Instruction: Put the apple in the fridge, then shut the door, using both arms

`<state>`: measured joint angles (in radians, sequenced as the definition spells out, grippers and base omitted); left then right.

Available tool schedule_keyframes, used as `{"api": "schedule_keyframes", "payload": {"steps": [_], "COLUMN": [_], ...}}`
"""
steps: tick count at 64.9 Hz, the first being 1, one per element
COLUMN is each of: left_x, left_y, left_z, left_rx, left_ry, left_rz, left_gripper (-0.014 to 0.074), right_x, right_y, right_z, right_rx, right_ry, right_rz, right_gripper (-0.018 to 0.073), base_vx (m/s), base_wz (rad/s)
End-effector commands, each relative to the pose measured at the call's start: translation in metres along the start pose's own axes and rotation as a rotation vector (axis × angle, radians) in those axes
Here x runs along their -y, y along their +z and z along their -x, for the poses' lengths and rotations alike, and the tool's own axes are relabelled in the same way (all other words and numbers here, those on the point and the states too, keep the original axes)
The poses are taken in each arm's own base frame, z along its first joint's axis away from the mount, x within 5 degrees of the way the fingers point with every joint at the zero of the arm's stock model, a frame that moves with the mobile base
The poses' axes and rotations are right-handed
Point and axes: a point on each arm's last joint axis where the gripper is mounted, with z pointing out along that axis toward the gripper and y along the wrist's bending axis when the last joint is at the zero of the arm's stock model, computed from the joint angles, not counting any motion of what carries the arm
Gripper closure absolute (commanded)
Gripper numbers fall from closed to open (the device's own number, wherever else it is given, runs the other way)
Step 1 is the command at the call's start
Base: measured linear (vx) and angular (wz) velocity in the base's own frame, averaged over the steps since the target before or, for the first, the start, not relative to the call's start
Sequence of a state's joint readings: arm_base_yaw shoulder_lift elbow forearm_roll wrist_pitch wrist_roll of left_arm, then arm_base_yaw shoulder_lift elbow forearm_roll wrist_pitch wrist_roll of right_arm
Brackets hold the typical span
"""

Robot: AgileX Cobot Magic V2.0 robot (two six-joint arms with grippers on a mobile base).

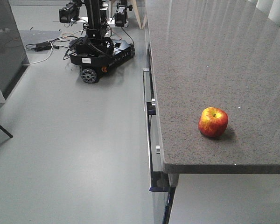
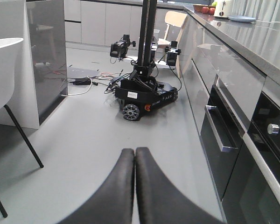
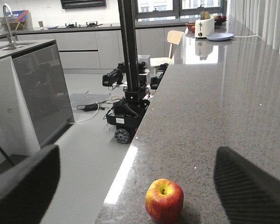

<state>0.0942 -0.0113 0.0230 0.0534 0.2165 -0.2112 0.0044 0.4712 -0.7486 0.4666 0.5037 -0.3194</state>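
Observation:
The apple (image 1: 213, 122), red with yellow patches, stands stem-up on the speckled grey counter (image 1: 214, 56), close to its front-left corner. In the right wrist view the apple (image 3: 164, 199) lies low between the two spread fingers of my right gripper (image 3: 136, 152), which is open and is still well back from it. My left gripper (image 2: 134, 152) is shut with nothing in it, its pads pressed together above the grey floor. Neither gripper shows in the front view. The fridge and its door are out of view.
A black wheeled robot base (image 1: 100, 51) with cables stands on the floor ahead. Drawer fronts and ovens (image 2: 266, 154) run below the counter. A grey kitchen island (image 3: 39, 88) is on the left, with a white chair (image 2: 4, 70) beside it. A toaster (image 3: 204, 27) stands at the counter's far end.

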Motion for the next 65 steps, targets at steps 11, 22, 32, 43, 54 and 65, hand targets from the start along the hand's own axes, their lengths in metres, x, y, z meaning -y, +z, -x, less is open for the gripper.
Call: {"api": "schedule_keyframes", "payload": {"steps": [11, 22, 32, 43, 54, 65], "left_x": [0.0, 0.0, 0.0, 0.0, 0.0, 0.0], "left_y": [0.001, 0.001, 0.001, 0.001, 0.001, 0.001], "left_z": [-0.003, -0.003, -0.003, -0.003, -0.003, -0.003], "left_rx": [0.057, 0.057, 0.057, 0.057, 0.057, 0.057], "left_ry": [-0.001, -0.001, -0.001, -0.001, -0.001, -0.001], "left_rz": [-0.017, -0.017, -0.017, -0.017, -0.017, -0.017], "left_gripper": [0.0601, 0.0601, 0.0601, 0.0601, 0.0601, 0.0601], "right_x": [0.0, -0.001, 0.004, 0.015, 0.028, 0.039], "right_y": [0.022, 0.057, 0.102, 0.151, 0.191, 0.223], "right_z": [0.026, 0.053, 0.061, 0.05, 0.026, 0.0], "right_rx": [0.02, -0.064, -0.196, -0.309, -0.402, -0.478], "right_ry": [0.02, 0.025, 0.025, 0.064, 0.099, 0.124], "right_rz": [0.028, 0.094, 0.137, 0.134, 0.112, 0.082], "right_gripper": [-0.0127, -0.0118, -0.0116, -0.0114, -0.0111, -0.0106], "base_vx": [0.0, 0.0, 0.0, 0.0, 0.0, 0.0], "base_wz": [0.0, 0.0, 0.0, 0.0, 0.0, 0.0]}}
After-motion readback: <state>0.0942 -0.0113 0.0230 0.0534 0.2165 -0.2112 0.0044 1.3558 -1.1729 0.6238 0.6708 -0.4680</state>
